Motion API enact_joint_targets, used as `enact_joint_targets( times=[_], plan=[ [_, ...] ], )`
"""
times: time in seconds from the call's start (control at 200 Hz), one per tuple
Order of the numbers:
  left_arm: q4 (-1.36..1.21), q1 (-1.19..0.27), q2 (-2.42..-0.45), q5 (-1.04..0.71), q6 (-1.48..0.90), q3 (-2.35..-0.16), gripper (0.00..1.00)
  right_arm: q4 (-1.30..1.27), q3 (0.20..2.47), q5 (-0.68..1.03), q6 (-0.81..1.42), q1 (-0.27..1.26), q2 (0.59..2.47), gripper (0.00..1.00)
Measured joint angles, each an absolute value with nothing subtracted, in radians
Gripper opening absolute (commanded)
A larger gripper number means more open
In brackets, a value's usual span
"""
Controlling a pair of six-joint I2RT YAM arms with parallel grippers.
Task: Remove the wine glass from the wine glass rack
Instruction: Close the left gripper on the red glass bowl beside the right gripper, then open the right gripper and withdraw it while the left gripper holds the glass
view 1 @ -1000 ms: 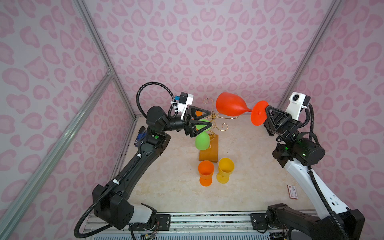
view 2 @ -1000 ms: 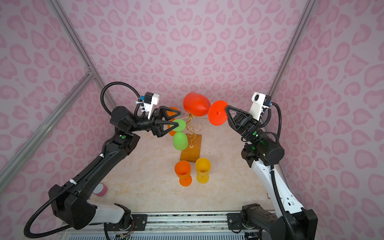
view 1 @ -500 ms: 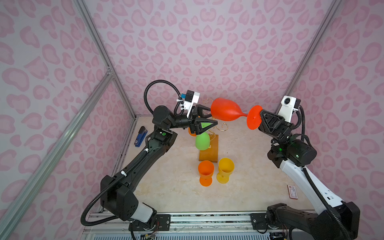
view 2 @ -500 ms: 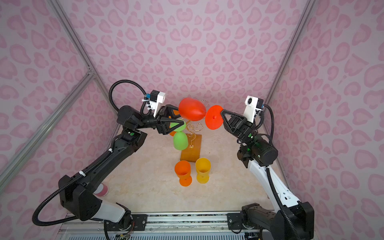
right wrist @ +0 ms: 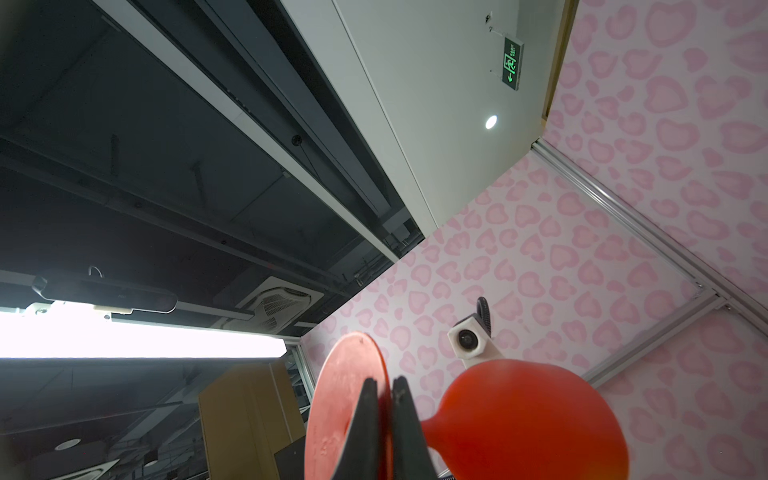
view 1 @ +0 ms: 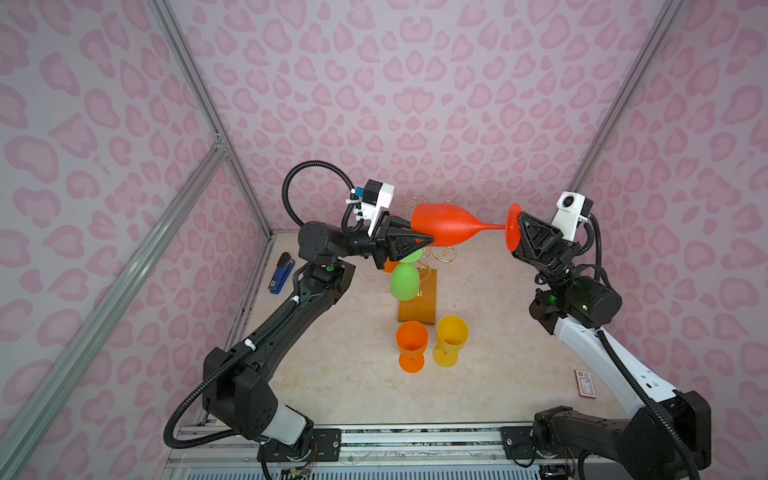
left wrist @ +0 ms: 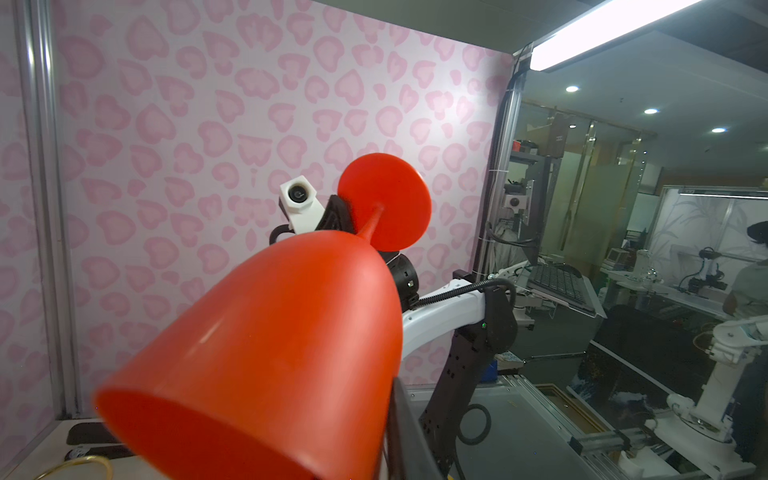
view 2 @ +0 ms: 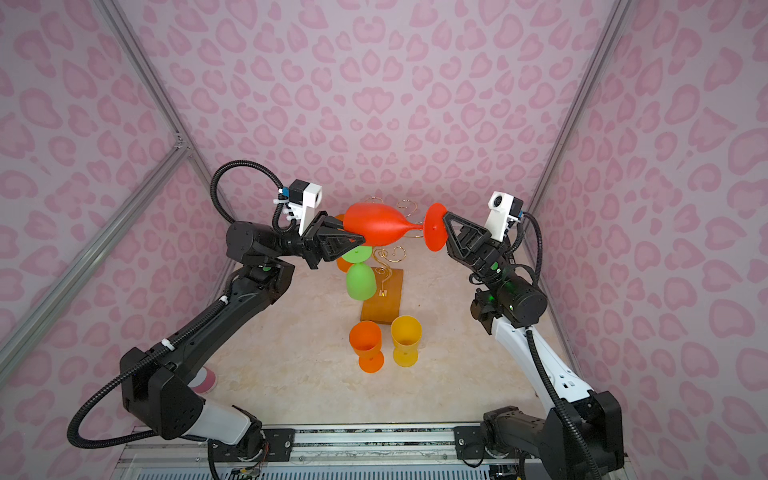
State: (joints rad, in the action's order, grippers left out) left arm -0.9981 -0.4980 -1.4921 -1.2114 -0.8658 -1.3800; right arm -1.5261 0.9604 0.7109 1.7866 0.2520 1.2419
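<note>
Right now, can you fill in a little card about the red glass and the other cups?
red plastic wine glass: off the rack, lying sideways in the air between both arms
left jaws: shut on its bowl rim
right jaws: shut on its round foot
gold wire rack with wooden base: green plastic wine glass hangs upside down on it
beige table: orange plastic goblet and yellow plastic goblet stand upright, side by side, before the rack

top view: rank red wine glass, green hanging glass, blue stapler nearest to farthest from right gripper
1. Red plastic wine glass: foot in the right gripper's jaws.
2. Green plastic glass: hanging from gold wire rack, centre.
3. Blue stapler: far left.
</note>
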Motion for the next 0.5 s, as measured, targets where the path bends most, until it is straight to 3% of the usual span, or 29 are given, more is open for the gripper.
enact_joint_targets(
  times=[0.035, 0.165, 0.31, 0.5],
  plan=[
    [-1.017, -0.5, -1.486, -1.22, -0.87, -1.378, 0.02, -1.522, 0.96, 0.707, 1.79, 0.25, 1.248, 0.0],
    [-1.018, -0.498, -1.479, -1.223, -0.899, -1.37, 0.02, -1.526, 0.952, 0.733, 1.794, 0.23, 1.27, 0.25],
    [-0.978, -0.495, -1.46, -1.181, -0.91, -1.366, 0.02, -1.52, 0.908, 0.824, 1.787, 0.157, 1.272, 0.43],
    [-0.772, -0.499, -1.377, -1.179, -0.751, -1.358, 0.02, -1.353, 0.839, 0.87, 1.692, -0.007, 1.18, 0.48]
  ],
)
